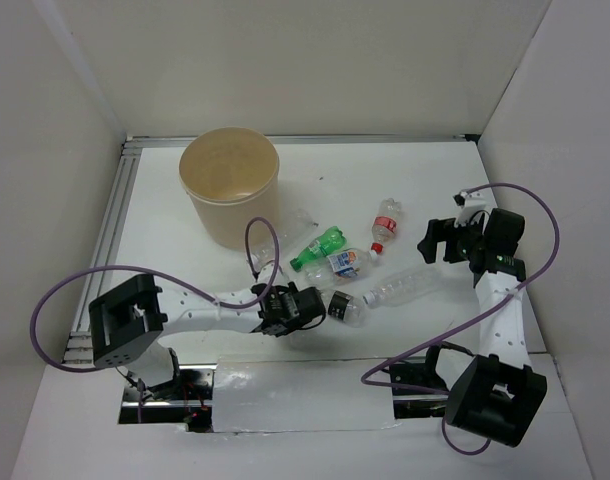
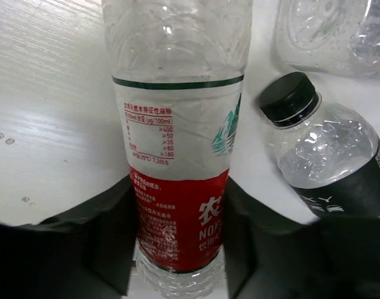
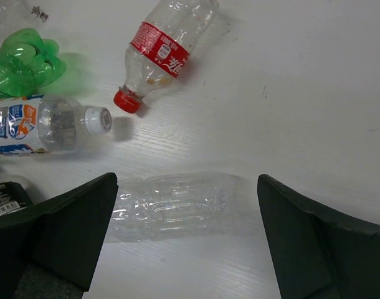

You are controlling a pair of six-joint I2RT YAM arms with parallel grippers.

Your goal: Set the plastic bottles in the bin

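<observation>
Left gripper (image 2: 177,240), arm stretched low, clamps red-label bottle (image 2: 177,156); right gripper (image 3: 187,205) hovers wide open, empty.

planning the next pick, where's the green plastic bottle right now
In the top view the crumpled green plastic bottle lies mid-table, right of the tall round tan bin and beside the blue-and-white-labelled clear bottle.

Tan bin (image 1: 221,222) upright, bottles (image 1: 384,228) scattered nearby
</observation>
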